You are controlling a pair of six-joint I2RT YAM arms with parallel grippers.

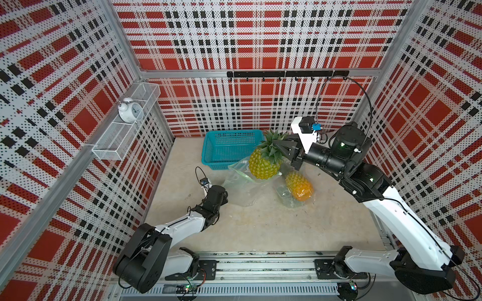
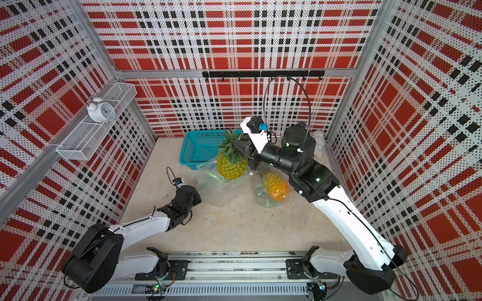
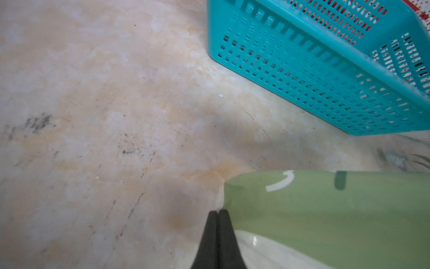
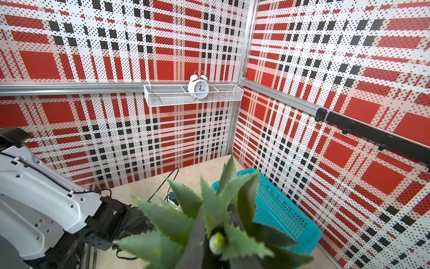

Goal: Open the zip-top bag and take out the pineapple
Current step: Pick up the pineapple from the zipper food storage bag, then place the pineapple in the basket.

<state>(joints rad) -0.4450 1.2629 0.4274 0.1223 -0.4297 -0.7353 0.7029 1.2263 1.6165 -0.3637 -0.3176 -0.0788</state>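
The right gripper [image 1: 280, 146] jaws are pinched on the leaves of the pineapple [image 1: 263, 164], lifting it out of the open bag [image 1: 241, 182]. The left gripper [image 3: 218, 213] jaws are squeezed on the bag's edge, holding it just above the bench [image 1: 260, 224]. Nearly done. Another pineapple [image 1: 298, 186] lies bagged.

Teal basket [image 1: 229, 149] by back wall; white alarm clock [image 1: 129, 110] in wire shelf [image 1: 117, 142].
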